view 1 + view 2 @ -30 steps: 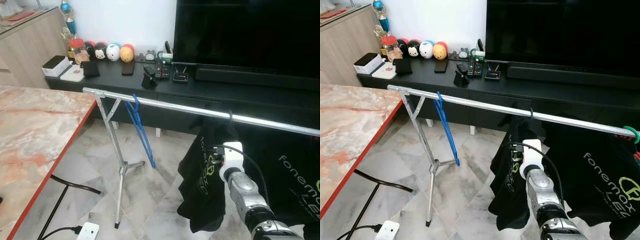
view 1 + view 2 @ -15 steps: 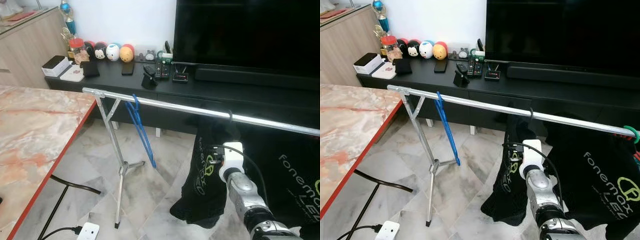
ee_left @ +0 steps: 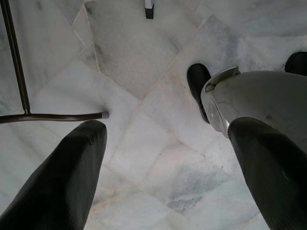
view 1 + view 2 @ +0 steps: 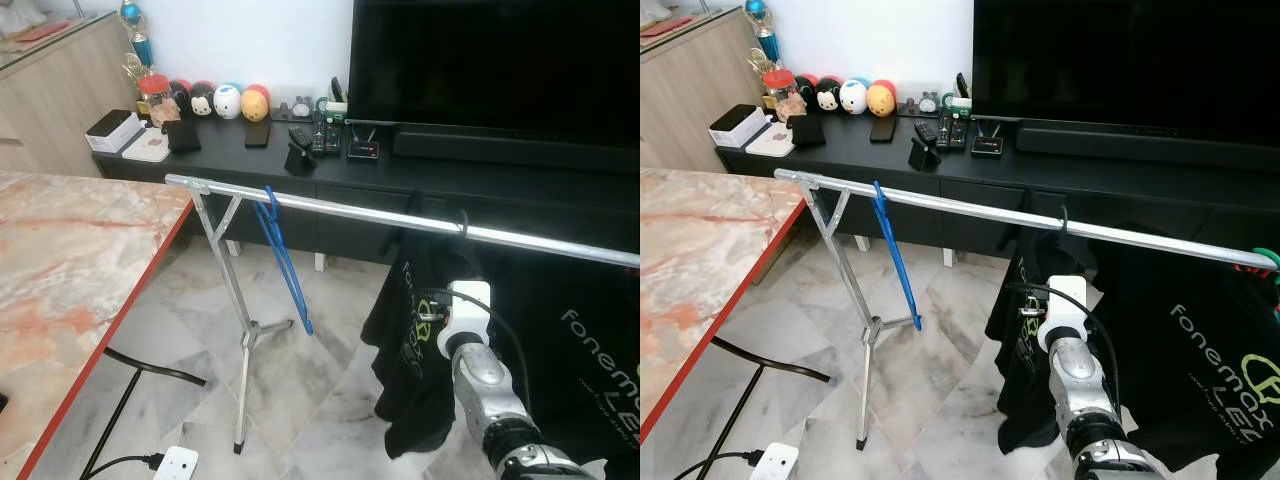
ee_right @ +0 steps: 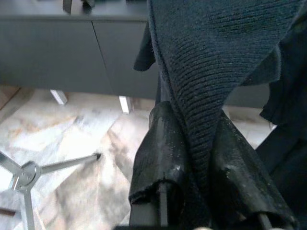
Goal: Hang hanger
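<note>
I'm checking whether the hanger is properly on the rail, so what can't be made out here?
- Hanger body: head views, hidden inside the black shirt; just its hook on the rail.
- Right claw: fabric covers what it grips, right wrist view.
- Rail's right end: cut off by frame edge.

Hanger on rail, shirt rightward.

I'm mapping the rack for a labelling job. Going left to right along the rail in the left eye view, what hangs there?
Blue hanger → black shirt on its hanger hook, which the right gripper pinches → second black shirt with white lettering.
</note>
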{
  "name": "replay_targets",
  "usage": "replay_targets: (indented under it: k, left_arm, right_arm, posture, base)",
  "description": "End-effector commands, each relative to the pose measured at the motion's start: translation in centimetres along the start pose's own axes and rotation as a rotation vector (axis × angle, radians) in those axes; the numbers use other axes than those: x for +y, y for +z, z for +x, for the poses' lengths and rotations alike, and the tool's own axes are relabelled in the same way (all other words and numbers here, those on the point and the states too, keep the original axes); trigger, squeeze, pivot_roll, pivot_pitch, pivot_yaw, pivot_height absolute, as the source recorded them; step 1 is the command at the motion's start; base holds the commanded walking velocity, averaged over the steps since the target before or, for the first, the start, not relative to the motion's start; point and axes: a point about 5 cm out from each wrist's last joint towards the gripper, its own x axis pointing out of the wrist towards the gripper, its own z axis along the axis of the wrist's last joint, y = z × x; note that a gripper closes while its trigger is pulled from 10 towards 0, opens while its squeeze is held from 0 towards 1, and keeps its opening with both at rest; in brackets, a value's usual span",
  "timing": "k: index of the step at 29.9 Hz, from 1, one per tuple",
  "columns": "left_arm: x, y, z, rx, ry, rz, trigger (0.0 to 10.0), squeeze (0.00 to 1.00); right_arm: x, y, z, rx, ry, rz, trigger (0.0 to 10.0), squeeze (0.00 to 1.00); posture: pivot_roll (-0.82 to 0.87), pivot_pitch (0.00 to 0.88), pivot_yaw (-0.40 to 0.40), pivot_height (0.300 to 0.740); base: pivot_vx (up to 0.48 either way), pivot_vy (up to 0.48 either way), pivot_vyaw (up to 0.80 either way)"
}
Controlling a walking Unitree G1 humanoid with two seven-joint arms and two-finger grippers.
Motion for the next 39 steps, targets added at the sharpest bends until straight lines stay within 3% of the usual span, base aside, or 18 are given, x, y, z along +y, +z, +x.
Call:
replay_targets:
  k: [1,7,8,12,17,31,39]
  left_arm:
    - [0.1,-0.7,-0.1,0.024,0.001,0.017,10.0,0.0]
    - [0.0,-0.8,-0.1,0.028,-0.003,0.017,10.0,0.0]
    - [0.0,-0.8,-0.1,0.027,-0.002,0.017,10.0,0.0]
    - [0.1,-0.7,-0.1,0.02,0.004,0.011,10.0,0.0]
    - [0.1,-0.5,-0.1,0.01,0.005,0.0,10.0,0.0]
    - [0.2,0.0,0.0,-0.007,0.001,-0.001,10.0,0.0]
    - [0.1,0.0,0.0,-0.007,-0.002,0.001,10.0,0.0]
  right_arm:
    - [0.2,1.2,0.1,-0.083,-0.007,-0.005,0.0,0.0]
    - [1.0,-0.8,-1.1,-0.04,0.021,0.0,0.0,0.0]
    - [1.0,-1.2,-1.3,-0.024,0.015,-0.007,10.0,0.0]
    - [1.3,-3.1,-2.8,0.009,0.04,-0.087,10.0,0.0]
    - [1.2,-3.6,-3.3,0.015,0.019,-0.071,10.0,0.0]
    - [2.1,-2.2,-2.4,-0.014,0.004,-0.056,10.0,0.0]
    - [1.6,-2.1,-2.2,-0.007,-0.02,-0.051,10.0,0.0]
  posture:
    - [-0.02,0.0,0.041,0.74]
    - [-0.02,0.0,0.038,0.74]
    - [-0.02,0.0,0.037,0.74]
    - [-0.02,0.0,0.034,0.74]
    - [-0.03,0.0,0.037,0.74]
    - [-0.01,0.0,0.036,0.74]
    - [-0.01,0.0,0.033,0.74]
  base:
    - [0.0,0.0,0.0]
    - [0.0,0.0,0.0]
    - [0.0,0.0,0.0]
    - [0.0,0.0,0.0]
    - [0.0,0.0,0.0]
    - [0.0,0.0,0.0]
    - [0.0,0.0,0.0]
